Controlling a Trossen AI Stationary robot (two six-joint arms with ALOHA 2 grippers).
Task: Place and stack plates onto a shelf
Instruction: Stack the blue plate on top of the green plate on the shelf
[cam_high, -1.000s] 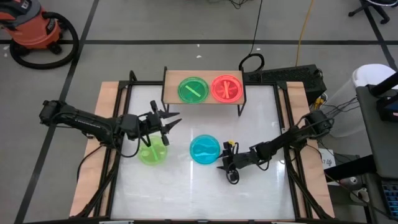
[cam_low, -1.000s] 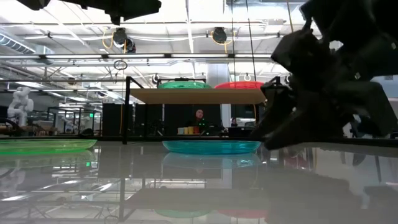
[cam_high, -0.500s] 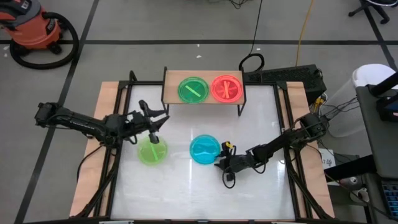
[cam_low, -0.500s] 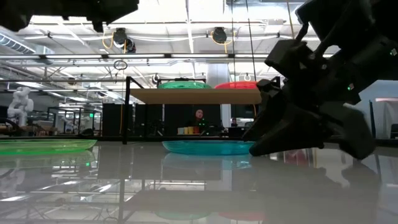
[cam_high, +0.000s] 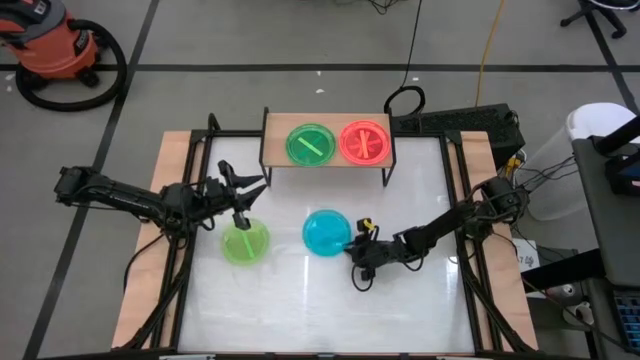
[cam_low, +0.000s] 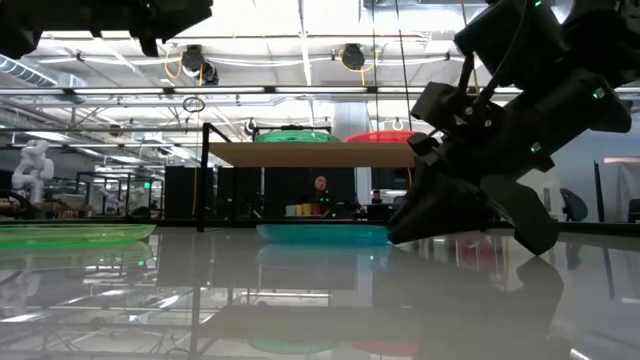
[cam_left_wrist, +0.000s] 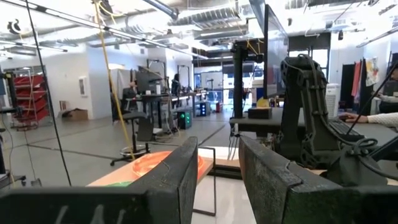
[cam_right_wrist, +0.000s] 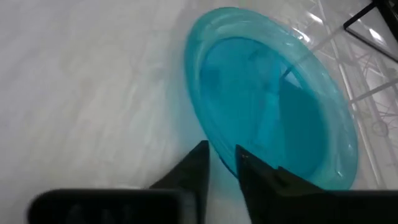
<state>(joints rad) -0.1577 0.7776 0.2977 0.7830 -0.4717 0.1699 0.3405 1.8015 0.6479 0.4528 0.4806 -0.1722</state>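
Observation:
A blue plate (cam_high: 326, 232) lies on the white table, with my right gripper (cam_high: 352, 247) closing on its right rim. To its left a green plate (cam_high: 244, 243) rests flat on the table. The shelf (cam_high: 327, 160) stands at the far middle and carries a green plate (cam_high: 308, 144) and a pink plate (cam_high: 364, 142) side by side on its wooden top. My left gripper (cam_high: 245, 178) hovers open above the table, left of the shelf and just beyond the green plate, with nothing between its fingers (cam_left_wrist: 267, 180). My right gripper is closing on the blue plate's rim (cam_right_wrist: 217, 148) on the side toward the table's right edge. One finger (cam_right_wrist: 198, 167) stands outside the plate and the other (cam_right_wrist: 252, 171) over its inner side. The fingers come in low from the table's right. The plate's bottom (cam_low: 322, 236) lies on the table.
The shelf's thin black legs (cam_high: 388, 176) stand on the table's far part. Cables (cam_high: 405, 100) and a black box (cam_high: 480, 125) lie behind the table on the right. Bare tabletop (cam_high: 300, 300) stretches along the near side.
My right gripper has moved toward the table's far edge and is closing its fingers on the blue plate's rim; the plate has slid a little to the left. My left gripper has drawn away from above the green plate, toward the table's left and far edges.

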